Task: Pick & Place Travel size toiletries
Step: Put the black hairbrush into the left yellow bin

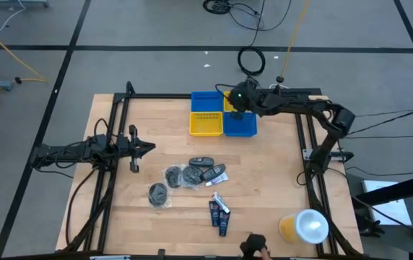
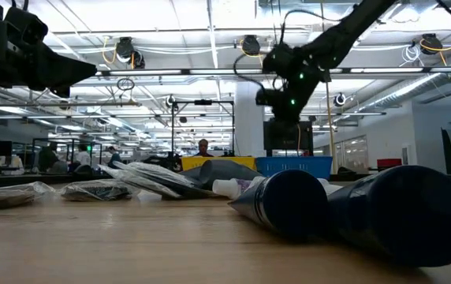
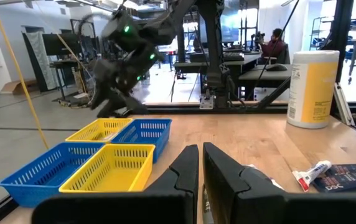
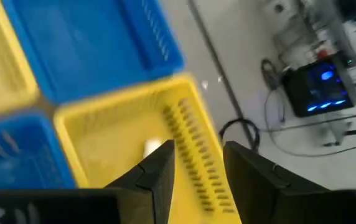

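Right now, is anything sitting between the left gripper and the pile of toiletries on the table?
Nothing visible does. The left gripper hangs beside the toiletries, with only bare table between them. The right gripper is away over the bins.

Right end effector (image 4: 196,163) fingers parted over yellow bin (image 4: 112,140); small white item (image 4: 151,147) inside.

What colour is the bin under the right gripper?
Yellow bin, seen best in the right wrist view, below the right gripper.
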Action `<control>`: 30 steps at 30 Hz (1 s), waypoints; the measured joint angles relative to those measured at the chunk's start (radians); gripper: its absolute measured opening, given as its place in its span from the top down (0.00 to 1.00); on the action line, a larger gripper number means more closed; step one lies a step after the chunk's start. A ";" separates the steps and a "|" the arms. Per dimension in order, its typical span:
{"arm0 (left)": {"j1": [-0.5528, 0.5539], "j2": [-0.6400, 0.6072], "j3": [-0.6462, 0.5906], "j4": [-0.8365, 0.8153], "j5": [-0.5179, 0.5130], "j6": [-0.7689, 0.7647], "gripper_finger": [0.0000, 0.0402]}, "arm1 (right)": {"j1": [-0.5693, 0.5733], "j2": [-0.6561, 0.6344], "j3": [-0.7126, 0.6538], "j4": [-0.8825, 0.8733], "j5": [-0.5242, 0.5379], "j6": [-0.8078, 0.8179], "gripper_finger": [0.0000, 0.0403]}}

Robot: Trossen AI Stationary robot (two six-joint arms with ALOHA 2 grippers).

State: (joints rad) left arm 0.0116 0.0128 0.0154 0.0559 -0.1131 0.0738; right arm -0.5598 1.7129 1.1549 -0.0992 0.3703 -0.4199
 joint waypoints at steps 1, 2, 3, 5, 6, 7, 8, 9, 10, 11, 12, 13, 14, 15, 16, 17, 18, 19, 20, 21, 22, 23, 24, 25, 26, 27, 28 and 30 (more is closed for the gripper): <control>0.000 0.000 0.000 0.000 0.000 0.000 0.94 | 0.015 -0.017 0.000 -0.009 -0.008 0.023 0.68; 0.000 0.000 0.000 0.000 0.000 0.000 0.94 | 0.033 -0.036 0.000 -0.010 -0.022 0.048 0.68; 0.000 0.000 0.000 0.000 0.000 0.000 0.94 | 0.053 -0.054 0.000 -0.009 -0.051 0.076 0.69; 0.000 0.000 0.000 0.000 0.000 0.000 0.94 | 0.094 -0.094 -0.007 0.000 -0.136 0.136 0.69; 0.000 0.000 0.000 0.000 0.000 0.000 0.94 | 0.116 -0.110 -0.020 0.025 -0.188 0.164 0.70; 0.000 0.000 0.000 0.000 0.000 0.000 0.94 | 0.139 -0.124 -0.040 0.057 -0.240 0.188 0.70; 0.000 0.000 0.000 0.000 0.000 0.000 0.94 | 0.163 -0.137 -0.070 0.098 -0.293 0.209 0.71; 0.000 0.000 0.000 0.000 0.000 0.000 0.94 | 0.189 -0.147 -0.103 0.147 -0.340 0.224 0.71; 0.000 0.000 0.000 0.000 0.000 0.000 0.94 | 0.217 -0.153 -0.142 0.209 -0.378 0.235 0.72; 0.000 0.000 0.000 0.000 0.000 0.000 0.94 | 0.246 -0.154 -0.184 0.285 -0.402 0.241 0.72; 0.000 0.000 0.000 0.000 0.000 0.000 0.94 | 0.275 -0.154 -0.228 0.371 -0.422 0.248 0.72; 0.000 0.000 0.000 0.000 0.000 0.000 0.94 | 0.304 -0.154 -0.277 0.455 -0.428 0.251 0.73; 0.000 0.000 0.000 0.000 0.000 0.000 0.94 | 0.332 -0.154 -0.327 0.540 -0.428 0.253 0.73; 0.000 0.000 0.000 0.000 0.000 0.000 0.94 | 0.358 -0.152 -0.377 0.625 -0.427 0.255 0.73; 0.000 0.000 0.000 0.000 0.000 0.000 0.94 | 0.382 -0.147 -0.424 0.711 -0.426 0.256 0.73; 0.000 0.000 0.000 0.000 0.000 0.000 0.94 | 0.406 -0.136 -0.469 0.794 -0.425 0.260 0.73; 0.000 0.000 0.000 0.000 0.000 0.000 0.94 | 0.428 -0.126 -0.512 0.878 -0.424 0.273 0.73; 0.000 0.000 0.000 0.000 0.000 0.000 0.94 | 0.447 -0.122 -0.556 0.945 -0.421 0.296 0.73; 0.000 0.000 0.000 0.000 0.000 0.000 0.94 | 0.464 -0.122 -0.599 1.012 -0.417 0.326 0.73; 0.000 0.000 0.000 0.000 0.000 0.000 0.94 | 0.481 -0.121 -0.633 1.079 -0.403 0.359 0.73; 0.000 0.000 0.000 0.000 0.000 0.000 0.94 | 0.496 -0.113 -0.659 1.146 -0.375 0.388 0.73; 0.000 0.000 0.000 0.000 0.000 0.000 0.94 | 0.511 -0.106 -0.685 1.191 -0.347 0.409 0.73; 0.000 0.000 0.000 0.002 0.000 -0.004 0.94 | 0.527 -0.103 -0.714 1.214 -0.326 0.423 0.73; 0.000 0.000 0.000 0.003 0.000 -0.007 0.94 | 0.542 -0.101 -0.744 1.228 -0.309 0.435 0.73; 0.000 0.000 0.000 0.008 0.000 -0.010 0.94 | 0.558 -0.098 -0.763 1.233 -0.296 0.444 0.73; 0.000 0.000 0.000 0.015 0.001 -0.017 0.94 | 0.575 -0.092 -0.771 1.246 -0.288 0.450 0.73; 0.000 0.000 0.000 0.026 0.001 -0.027 0.94 | 0.587 -0.086 -0.779 1.259 -0.288 0.453 0.73; 0.000 0.000 -0.001 0.071 -0.005 -0.023 0.94 | 0.611 -0.082 -0.798 1.256 -0.290 0.454 0.73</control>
State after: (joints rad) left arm 0.0119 0.0132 0.0149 0.1271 -0.1178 0.0510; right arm 0.0510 1.6305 0.3566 1.1564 0.0807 0.0336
